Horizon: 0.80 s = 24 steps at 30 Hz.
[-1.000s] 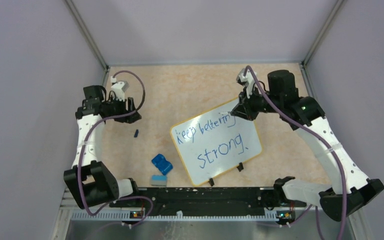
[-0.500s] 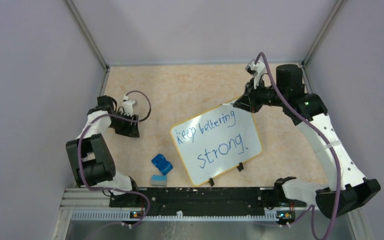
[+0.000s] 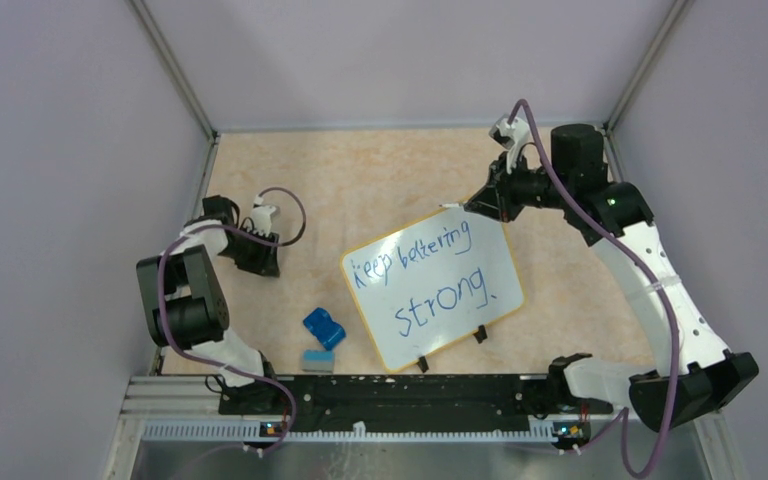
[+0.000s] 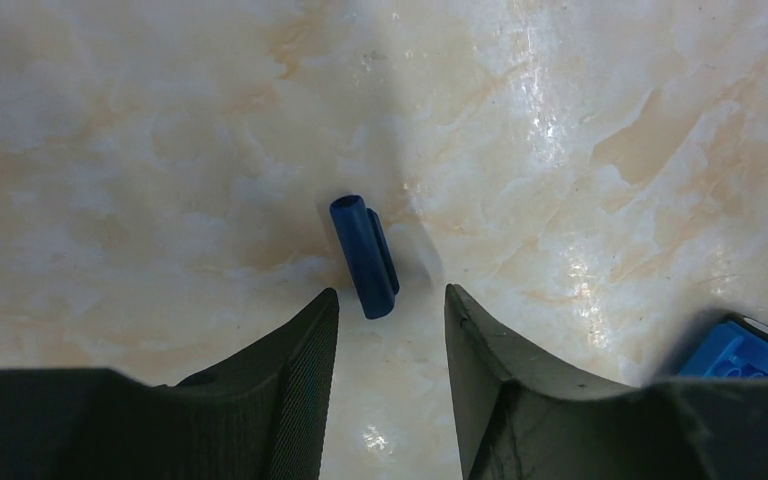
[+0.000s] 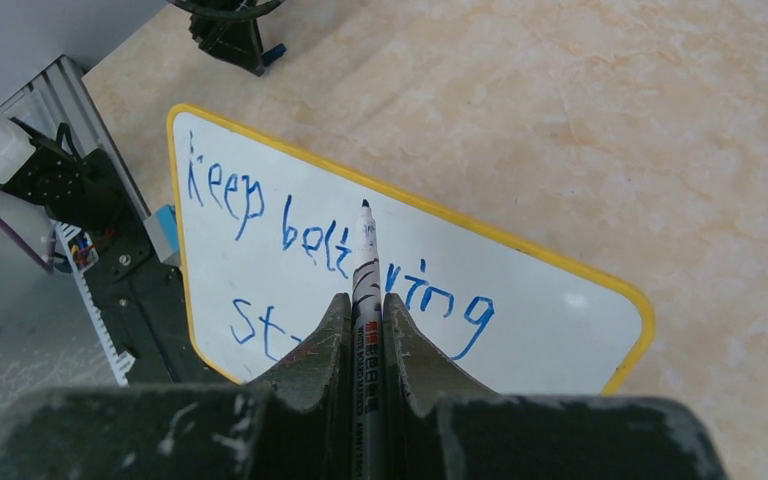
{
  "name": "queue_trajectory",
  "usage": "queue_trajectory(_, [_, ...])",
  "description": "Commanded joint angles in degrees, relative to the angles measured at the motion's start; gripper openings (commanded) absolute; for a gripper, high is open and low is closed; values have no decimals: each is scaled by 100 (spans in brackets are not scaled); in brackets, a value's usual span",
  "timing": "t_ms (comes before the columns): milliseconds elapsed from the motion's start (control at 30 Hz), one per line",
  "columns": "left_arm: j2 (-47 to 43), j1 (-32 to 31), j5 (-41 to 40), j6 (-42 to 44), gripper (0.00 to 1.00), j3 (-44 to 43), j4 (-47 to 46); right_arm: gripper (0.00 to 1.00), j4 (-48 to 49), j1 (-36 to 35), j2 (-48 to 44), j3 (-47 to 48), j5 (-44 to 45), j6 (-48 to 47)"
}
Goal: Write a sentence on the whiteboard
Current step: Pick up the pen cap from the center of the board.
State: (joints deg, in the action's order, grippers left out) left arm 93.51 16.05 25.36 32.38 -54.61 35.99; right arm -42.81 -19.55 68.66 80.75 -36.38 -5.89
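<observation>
The right pincer (image 5: 365, 300) is clamped together on a marker (image 5: 365, 250), whose black tip projects ahead of the jaws over the whiteboard (image 5: 560, 300), close to its far yellow rim; whether the tip touches the surface cannot be determined. The whiteboard lies flat on the bench (image 3: 380, 170), directly below and ahead of this pincer. From the right wrist, the marker barrel and the fingers cover the middle letters of the second word of the sentence (image 5: 230, 190) and all but the first letters of the lower line. The near part of the board is cut off behind the pincer body. From above, the sentence (image 3: 445, 300) is fully exposed in blue and reads "keep bettering" over a larger "strong". The left pincer (image 4: 388, 300) stands with its jaws apart and grips nothing. A small blue cap (image 4: 364, 255) lies on the bench just ahead of the gap between the fingertips, its near end level with them. Contact with either finger cannot be made out. From above, the left pincer (image 3: 263, 262) hides the cap. A blue block (image 4: 740, 350), to the right of this pincer, is cut off at the frame edge; from above, the blue block (image 3: 324, 328) sits between the left pincer and the whiteboard.
</observation>
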Motion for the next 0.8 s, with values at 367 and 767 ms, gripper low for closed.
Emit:
queue_trajectory(367, [271, -382, -726, 326, 33, 529, -791, 0, 80, 67, 70, 354, -36, -30])
queue_trajectory(767, [-83, -719, -982, 617, 24, 1072, -495, 0, -43, 69, 154, 476, -5, -123])
